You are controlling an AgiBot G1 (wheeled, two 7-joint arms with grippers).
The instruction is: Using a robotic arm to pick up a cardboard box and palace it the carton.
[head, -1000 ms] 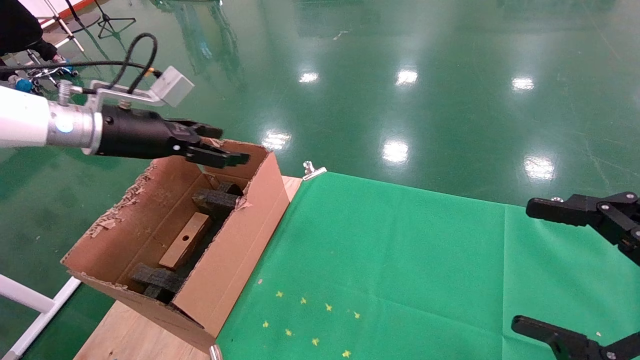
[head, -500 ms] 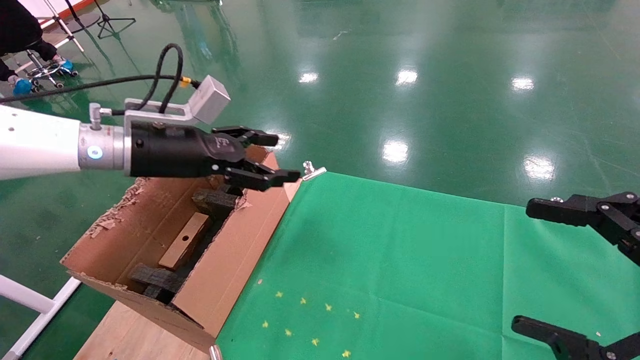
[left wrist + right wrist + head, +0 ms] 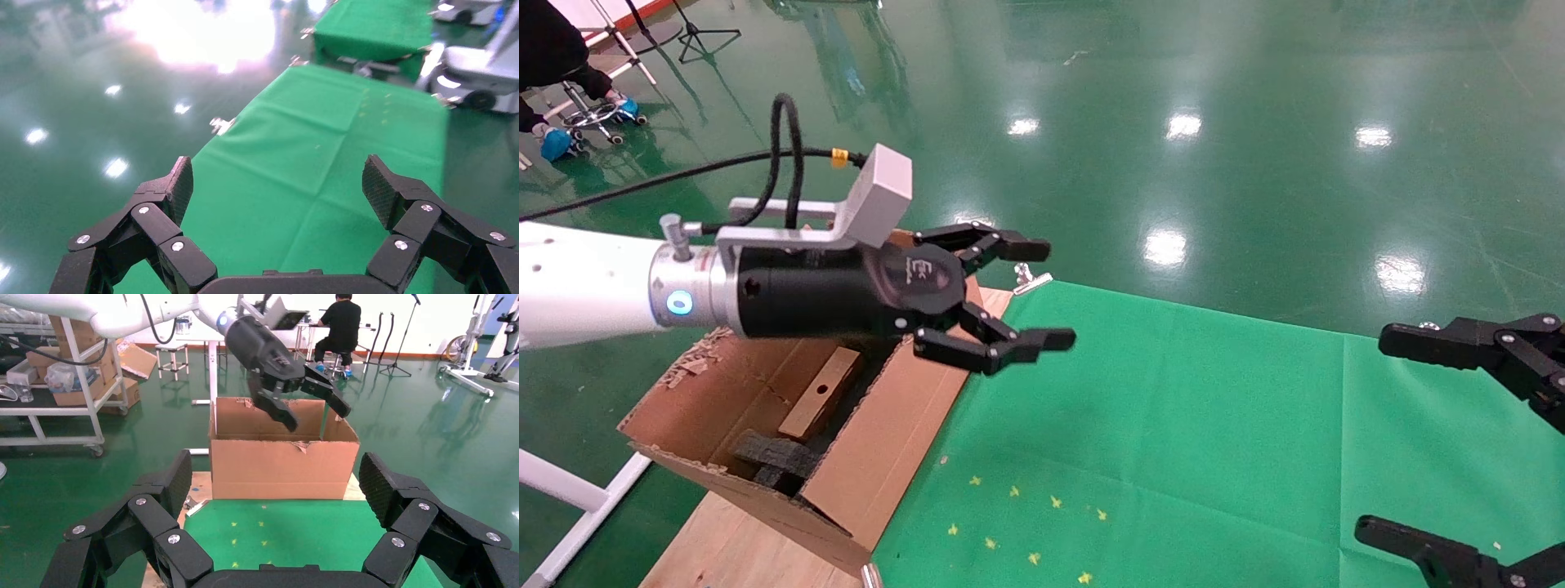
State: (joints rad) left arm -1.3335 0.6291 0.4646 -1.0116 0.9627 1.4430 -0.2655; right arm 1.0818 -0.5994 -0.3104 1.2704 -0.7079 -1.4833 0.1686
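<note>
Left gripper point(image 3: 1042, 290) spread wide and empty, hovering past the carton point(image 3: 903, 408) over the edge of the green cloth point(image 3: 1173, 425).

Shifted since a second ago from above the carton's far end, out and toward the cloth, with fingers point(image 3: 177, 184) still parted wide, nothing between them. White robotic arm point(image 3: 584, 282) reaching in from the left, blue ring lit, silver camera block point(image 3: 878, 194) on top. Cardboard box point(image 3: 821, 392) lying unmoved inside the carton, between black foam blocks point(image 3: 776, 459), round hole up. Right gripper point(image 3: 1467, 441) parked at the right edge above the cloth, also splayed open, same as before. Cloth clipped over a wooden tabletop point(image 3: 723, 547), small yellow marks point(image 3: 1026, 518) near its front. Around it, glossy green floor point(image 3: 1254, 122); in the right wrist view, shelving point(image 3: 61, 386) and a seated person point(image 3: 343, 324) behind.
</note>
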